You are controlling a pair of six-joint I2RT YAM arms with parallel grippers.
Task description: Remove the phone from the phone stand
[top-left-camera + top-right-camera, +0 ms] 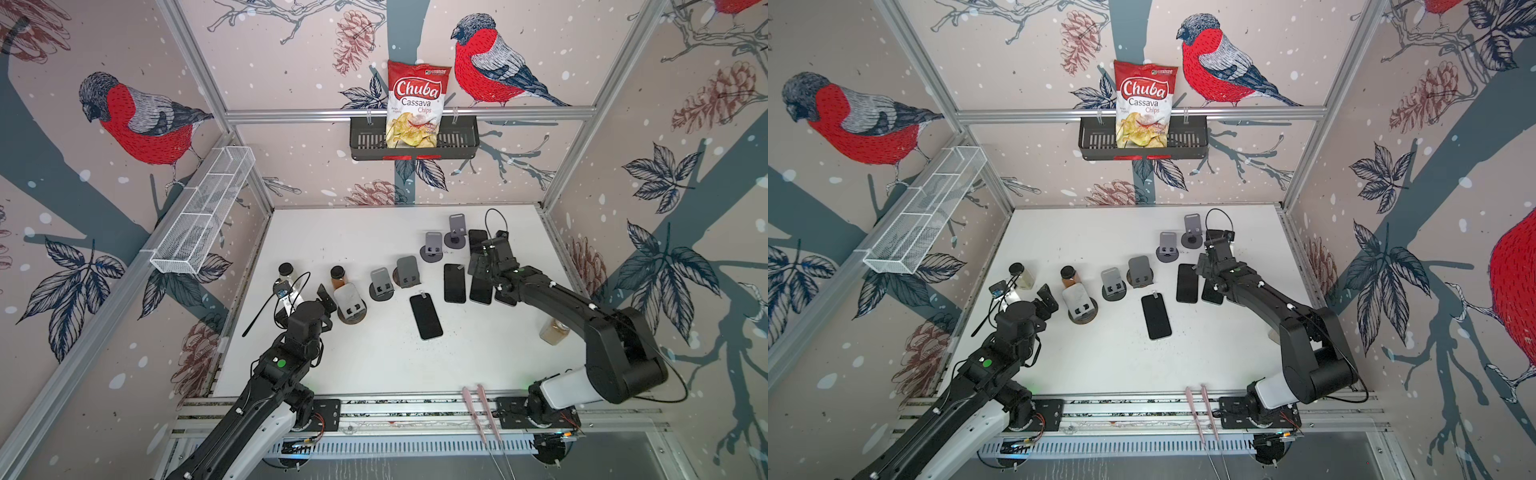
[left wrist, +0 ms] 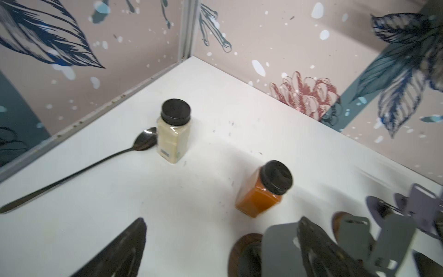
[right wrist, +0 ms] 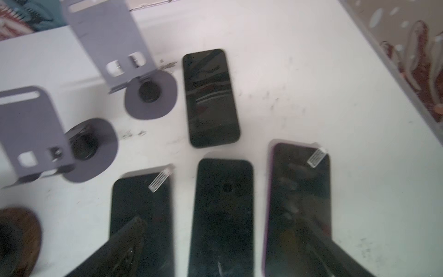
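Though flat, phone (image 3: 223, 215) between spread fingers (image 3: 124, 242).

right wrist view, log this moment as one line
right tool: open, over middle phone, nothing held | left tool: open, empty | phone stands: no phone on them

Five phones (image 1: 426, 316), five stands (image 1: 381, 284), three jars (image 1: 338, 277)

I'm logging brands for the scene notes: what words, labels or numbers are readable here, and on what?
"Chuba": chip bag, red band.
"Cassava": same bag.
"Chips": same bag.
Unreadable: the bag's small print, the pale spice jar label, the stickers on the phones.
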